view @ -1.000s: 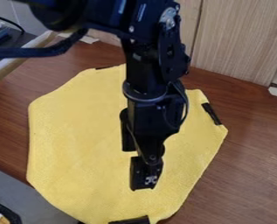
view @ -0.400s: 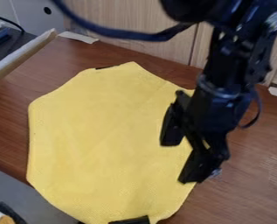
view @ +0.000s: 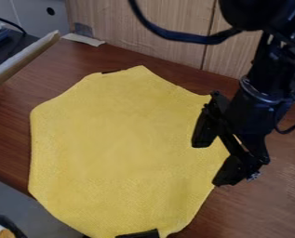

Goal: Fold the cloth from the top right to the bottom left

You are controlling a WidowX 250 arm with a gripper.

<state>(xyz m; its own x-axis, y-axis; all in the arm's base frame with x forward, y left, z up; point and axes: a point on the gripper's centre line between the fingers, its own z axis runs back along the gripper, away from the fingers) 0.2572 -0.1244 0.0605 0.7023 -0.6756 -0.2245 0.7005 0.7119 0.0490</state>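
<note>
1. Looking down at the table [view: 274, 200], I find the cloth [view: 124, 148] laid out across the middle and left of the work surface, its lower end reaching the bottom of my view.
2. Cloth condition: yellow, spread broadly, with an irregular, many-sided outline. No fold crosses its visible face.
3. Arm [view: 258, 100] position: entering at the upper right and slanting down to the cloth's right-hand edge.
4. Gripper [view: 211, 165] position: at that same edge, below the cloth's upper right corner.
5. Gripper state: fingers [view: 204, 128] parted widely, with yellow fabric visible in the gap. One lies in line with the cloth; the other, lower down, overlaps its right margin. I see nothing clamped between them. Whether either tip touches the fabric, I cannot tell.
6. Cable [view: 187, 38]: hanging in a loose curve from the top to the arm.
7. Black strip [view: 139, 234]: located at the cloth's lower edge.
8. Wood panels [view: 156, 32]: upright behind the table.
9. Tape [view: 83, 40]: pale, flat on the table near the panels.
10. Bar [view: 22, 58]: pale, set diagonally at the upper left, apart from the cloth.
</note>
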